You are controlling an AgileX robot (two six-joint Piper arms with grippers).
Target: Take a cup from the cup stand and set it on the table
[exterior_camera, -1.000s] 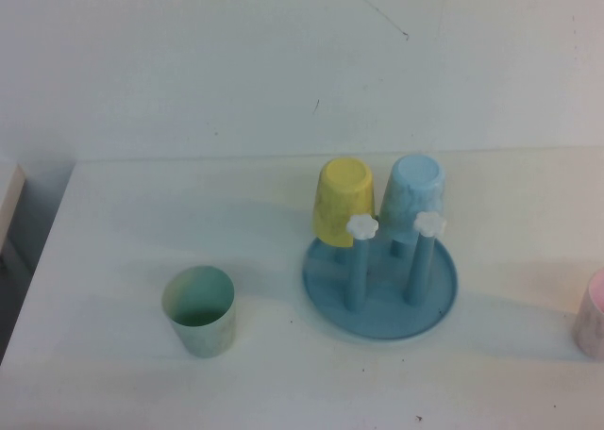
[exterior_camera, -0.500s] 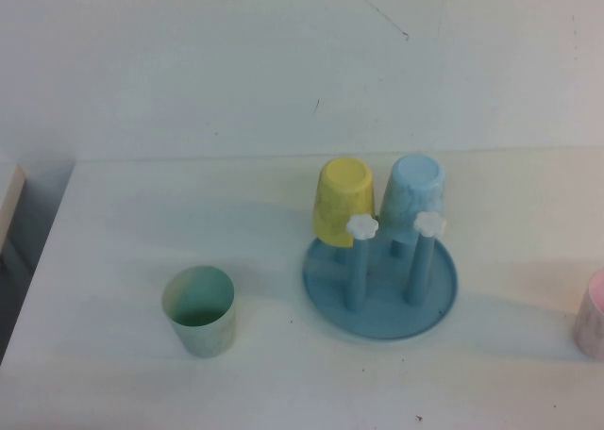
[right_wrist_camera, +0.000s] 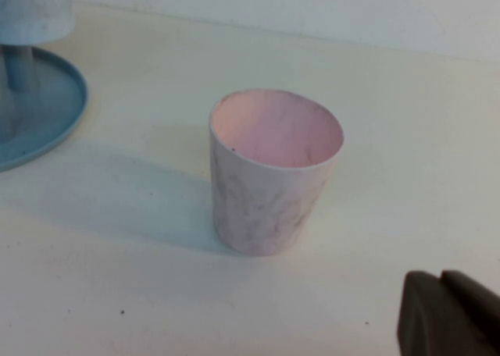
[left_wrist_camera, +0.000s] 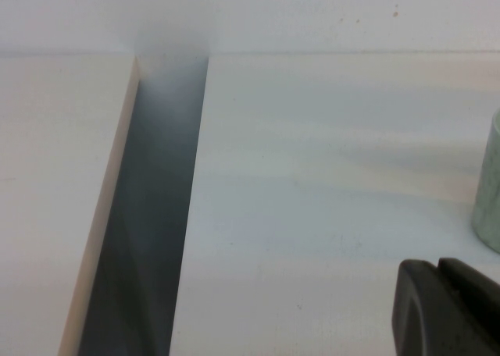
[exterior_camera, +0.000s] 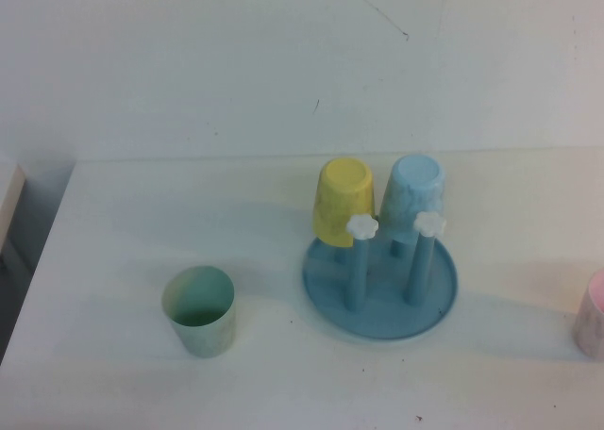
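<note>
The mint-green cup (exterior_camera: 199,310) stands upright on the white table (exterior_camera: 123,223), left of the cup stand (exterior_camera: 380,289). The stand is a round blue dish with blue pegs and white flower knobs; two front pegs are bare. A sliver of the cup (left_wrist_camera: 490,184) also shows in the left wrist view. My left gripper (left_wrist_camera: 437,272) is shut and empty, low over the table near its left edge, a short way from the cup. My right gripper (right_wrist_camera: 441,282) is shut and empty, just short of a pink cup. Neither arm appears in the high view.
A yellow cup (exterior_camera: 342,200) and a light blue cup (exterior_camera: 411,194) sit upside down on the stand's back pegs. A pink cup (right_wrist_camera: 273,169) stands upright at the high view's right edge (exterior_camera: 593,319). A dark gap (left_wrist_camera: 148,215) separates the table from a beige surface (left_wrist_camera: 55,192).
</note>
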